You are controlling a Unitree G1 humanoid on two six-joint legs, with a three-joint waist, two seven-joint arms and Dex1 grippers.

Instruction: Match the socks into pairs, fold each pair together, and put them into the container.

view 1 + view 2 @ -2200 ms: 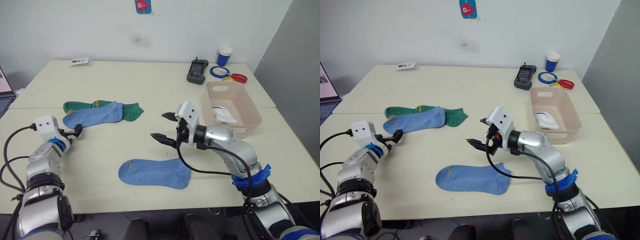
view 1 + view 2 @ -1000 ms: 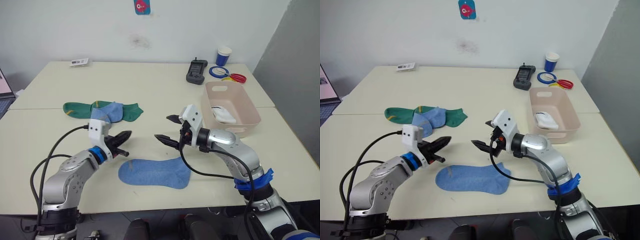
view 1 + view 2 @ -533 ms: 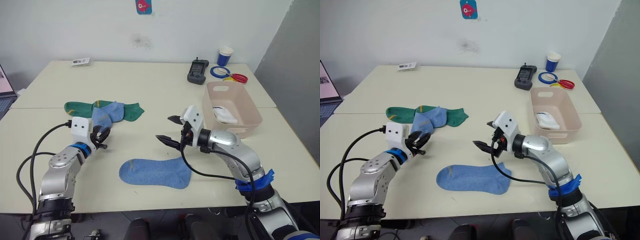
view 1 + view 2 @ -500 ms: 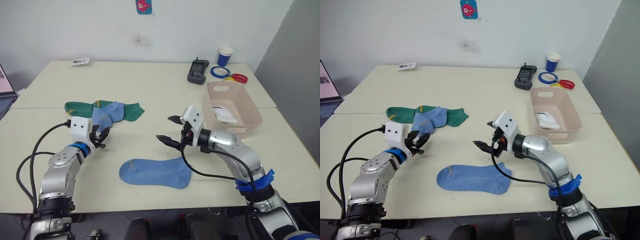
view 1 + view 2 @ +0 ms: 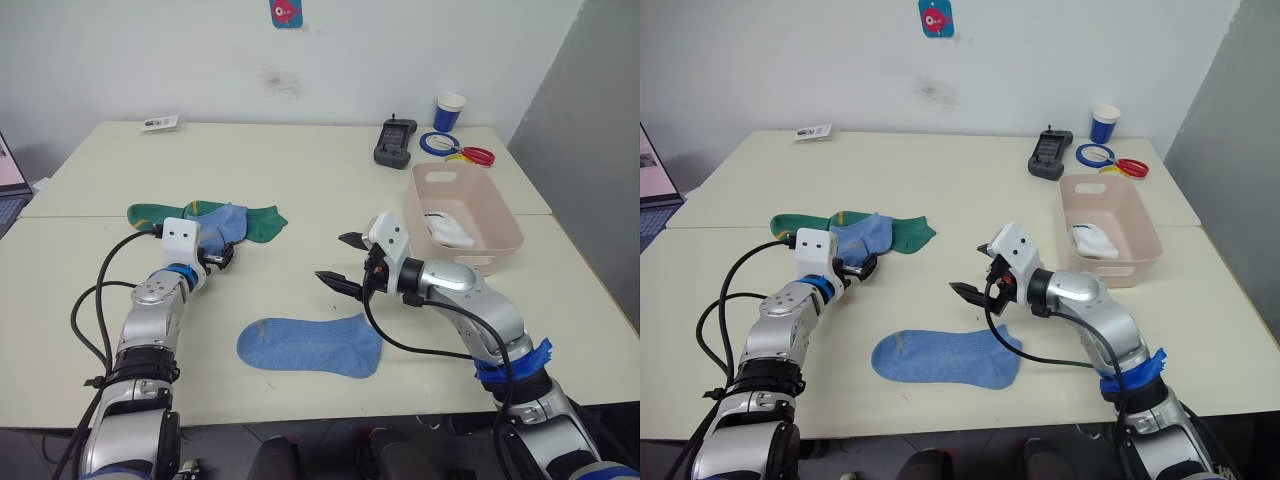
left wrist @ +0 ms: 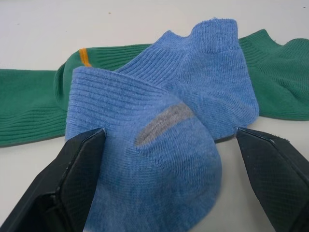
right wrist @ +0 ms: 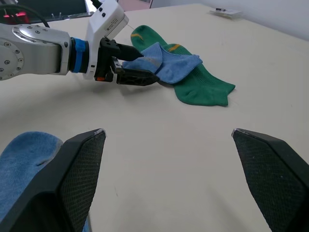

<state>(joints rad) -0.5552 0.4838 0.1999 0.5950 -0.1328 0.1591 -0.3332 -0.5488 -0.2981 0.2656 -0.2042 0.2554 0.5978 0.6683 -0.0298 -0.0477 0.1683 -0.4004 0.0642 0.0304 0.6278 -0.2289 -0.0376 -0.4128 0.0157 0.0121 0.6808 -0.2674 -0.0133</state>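
Light blue ribbed ankle socks are counted as two: one is laid flat just below the right pincer, whose fingers are spread wide over bare table with nothing held; the other, folded over on itself, is shown between the parted fingers of the left pincer, though a firm grip cannot be confirmed. Two dark green socks with yellow marks are overlapped by it. One white sock is contained in the pale pink rectangular plastic tub, right of the right pincer.
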